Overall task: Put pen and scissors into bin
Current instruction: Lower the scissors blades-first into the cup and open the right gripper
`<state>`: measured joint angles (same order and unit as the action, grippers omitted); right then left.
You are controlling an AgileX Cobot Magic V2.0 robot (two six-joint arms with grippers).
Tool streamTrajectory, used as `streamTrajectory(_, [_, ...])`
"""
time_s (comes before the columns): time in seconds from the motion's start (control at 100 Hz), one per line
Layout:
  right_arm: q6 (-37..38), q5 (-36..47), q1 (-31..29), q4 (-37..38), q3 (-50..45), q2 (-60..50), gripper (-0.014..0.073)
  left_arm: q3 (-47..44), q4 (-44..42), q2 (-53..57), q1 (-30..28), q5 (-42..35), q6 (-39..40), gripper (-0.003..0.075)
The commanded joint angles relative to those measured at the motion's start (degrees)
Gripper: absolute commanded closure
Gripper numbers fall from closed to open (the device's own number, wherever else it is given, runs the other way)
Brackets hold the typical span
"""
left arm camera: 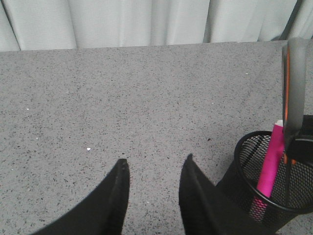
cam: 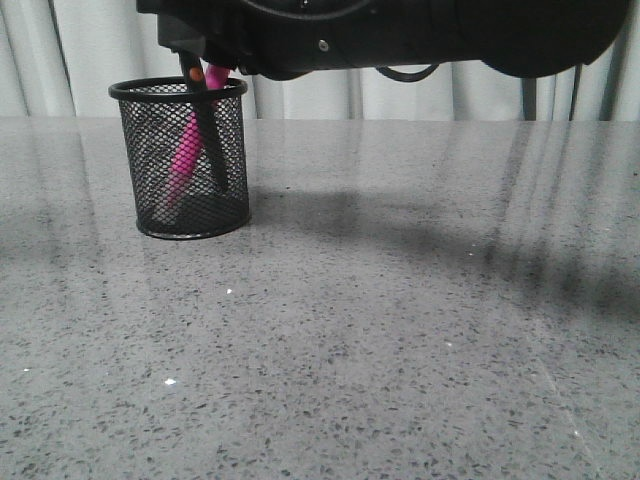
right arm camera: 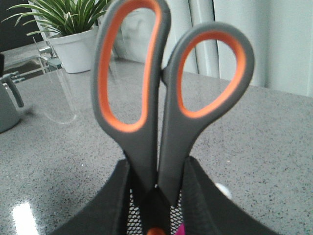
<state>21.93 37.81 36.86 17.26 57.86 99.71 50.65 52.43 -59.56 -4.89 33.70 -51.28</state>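
The bin (cam: pixel 150 205), a black mesh cup, stands at the left of the table. The pink pen (cam: pixel 183 155) leans inside it. The scissors (cam: pixel 207 130) stand blades-down in the bin, beside the pen. My right gripper (right arm camera: pixel 157 169) is shut on the scissors (right arm camera: pixel 146 142) just below the orange-lined handle loops, directly above the bin's mesh (right arm camera: pixel 172 213). My left gripper (left arm camera: pixel 154 161) is open and empty over the bare table, beside the bin (left arm camera: pixel 243 147). The left wrist view also shows the pen (left arm camera: pixel 271 161) and a scissors handle (left arm camera: pixel 295 98).
The right arm's dark body (cam: pixel 400 35) fills the top of the front view. A potted plant (right arm camera: pixel 73 46), a clear stand (right arm camera: pixel 54 83) and a grey object (right arm camera: pixel 7 105) sit far off. A curtain hangs behind the table.
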Motion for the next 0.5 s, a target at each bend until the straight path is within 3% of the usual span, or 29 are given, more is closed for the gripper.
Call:
streamTrajectory(0.0, [-0.3, 4.3, 0.0, 0.1, 1.2, -2.5, 0.0669, 1.5, 2.0, 1.2, 0.0, -2.4, 0.5, 0.0493])
streamTrajectory(0.16, [-0.3, 4.4, 0.0, 0.1, 1.2, -2.5, 0.0608, 1.5, 2.0, 1.2, 0.0, -2.4, 0.5, 0.0493])
streamTrajectory(0.38, [-0.3, 4.8, -0.3, 0.1, 1.2, -2.5, 0.0361, 1.5, 2.0, 1.2, 0.0, -2.4, 0.5, 0.0493])
streamTrajectory(0.49, [-0.3, 6.0, -0.4, 0.1, 1.2, -2.8, 0.0285, 1.5, 2.0, 1.2, 0.0, -2.4, 0.5, 0.0493])
